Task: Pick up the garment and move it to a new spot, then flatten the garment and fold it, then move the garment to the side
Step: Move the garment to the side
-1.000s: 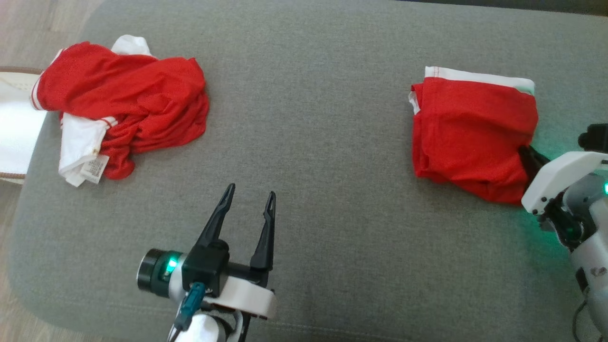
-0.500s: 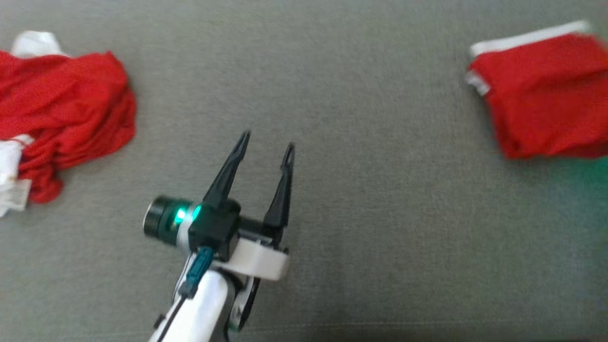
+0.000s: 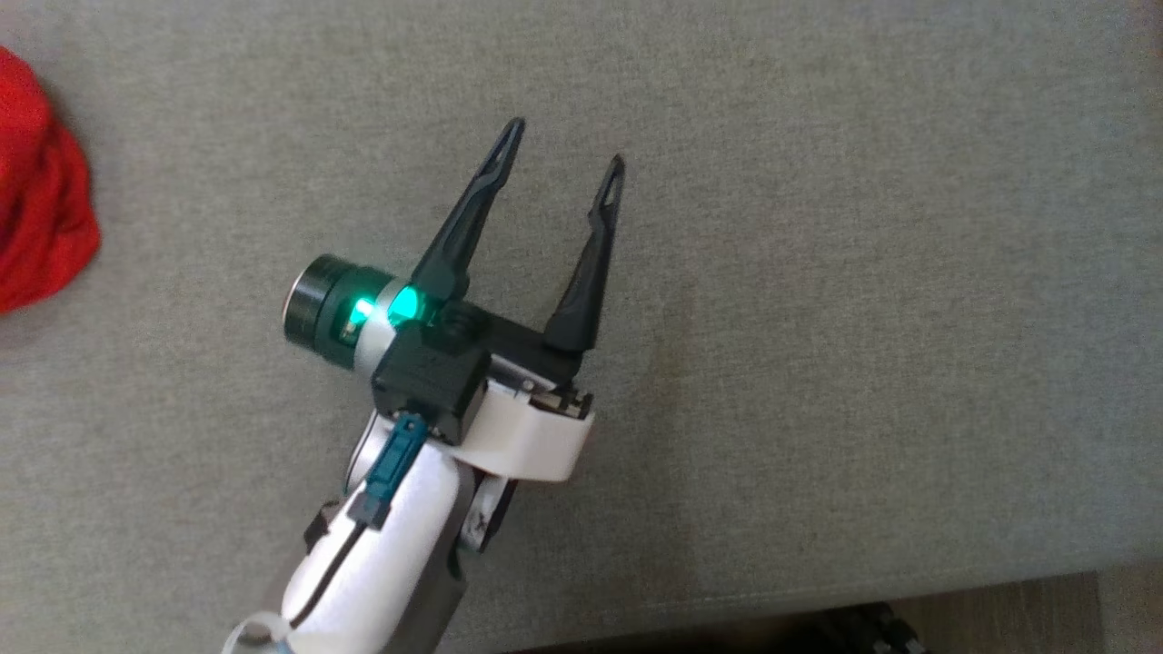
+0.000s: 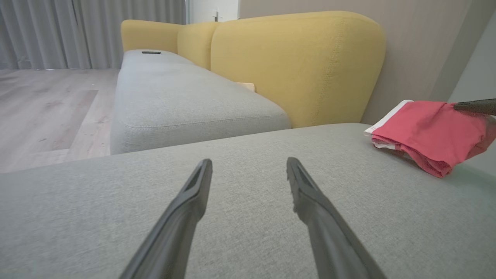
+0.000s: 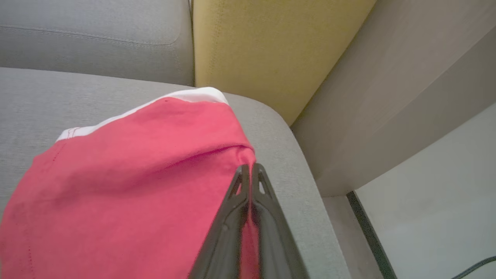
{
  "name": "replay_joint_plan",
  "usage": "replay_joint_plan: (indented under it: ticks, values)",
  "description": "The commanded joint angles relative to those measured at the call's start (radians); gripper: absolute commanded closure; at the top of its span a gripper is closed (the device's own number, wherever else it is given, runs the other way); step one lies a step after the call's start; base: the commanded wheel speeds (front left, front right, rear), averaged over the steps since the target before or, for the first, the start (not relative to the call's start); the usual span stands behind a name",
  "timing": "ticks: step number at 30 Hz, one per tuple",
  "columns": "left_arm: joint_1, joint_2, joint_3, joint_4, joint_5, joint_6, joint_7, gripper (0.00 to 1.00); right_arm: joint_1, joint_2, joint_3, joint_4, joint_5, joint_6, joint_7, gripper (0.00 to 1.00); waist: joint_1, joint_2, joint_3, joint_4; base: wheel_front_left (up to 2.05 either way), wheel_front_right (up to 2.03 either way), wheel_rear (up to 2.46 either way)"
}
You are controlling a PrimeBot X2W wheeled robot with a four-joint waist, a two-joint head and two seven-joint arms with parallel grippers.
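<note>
Right claw pinches garment on grey cushion.

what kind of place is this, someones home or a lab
Most likely a home living room: a long sofa with grey seats and yellow backrests, a wood-look floor, and full-length grey curtains behind it.

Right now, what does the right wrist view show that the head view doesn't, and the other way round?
Right wrist view: the right gripper shut on an edge of the folded red garment, with the yellow backrest and a wall behind. Head view: the left gripper, jaws open, above the grey sofa cushion, and a red bunch of cloth at the left edge. Both: that grey cushion.
</note>
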Motion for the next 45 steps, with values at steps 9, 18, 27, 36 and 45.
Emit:
replay_joint_plan:
  ticks: [9, 18, 27, 36, 45]
  values:
    - [-0.054, -0.002, 0.003, -0.033, 0.0, 0.005, -0.005, 0.0, 0.01, -0.029, -0.111, -0.005, -0.107, 0.007, -0.037, 0.0, -0.0002, 0.0, 0.02, 0.024, 0.0, 0.0, 0.0]
    - [0.057, -0.002, 0.058, 0.006, -0.017, 0.028, -0.005, 0.0, 0.069, 0.206, -0.092, -0.05, -0.247, 0.007, -0.051, 0.0, -0.0002, 0.0, -0.19, 0.082, 0.0, 0.0, 0.0]
    - [0.194, 0.016, 0.174, 0.104, -0.041, 0.03, -0.005, 0.0, 0.183, 0.451, -0.055, -0.063, -0.245, 0.007, -0.159, 0.0, -0.0002, 0.0, -0.366, 0.13, 0.0, 0.0, 0.0]
    - [0.303, 0.015, 0.314, 0.127, -0.053, 0.017, -0.005, 0.0, 0.349, 0.658, -0.038, -0.087, -0.306, 0.007, -0.299, 0.0, -0.0002, 0.0, -0.517, 0.159, 0.0, 0.0, 0.0]
    - [0.421, 0.012, 0.383, 0.117, -0.04, -0.022, -0.005, 0.0, 0.598, 0.801, -0.099, -0.339, -0.385, 0.007, -0.304, 0.0, -0.0002, 0.0, -0.617, 0.15, 0.0, 0.0, 0.0]
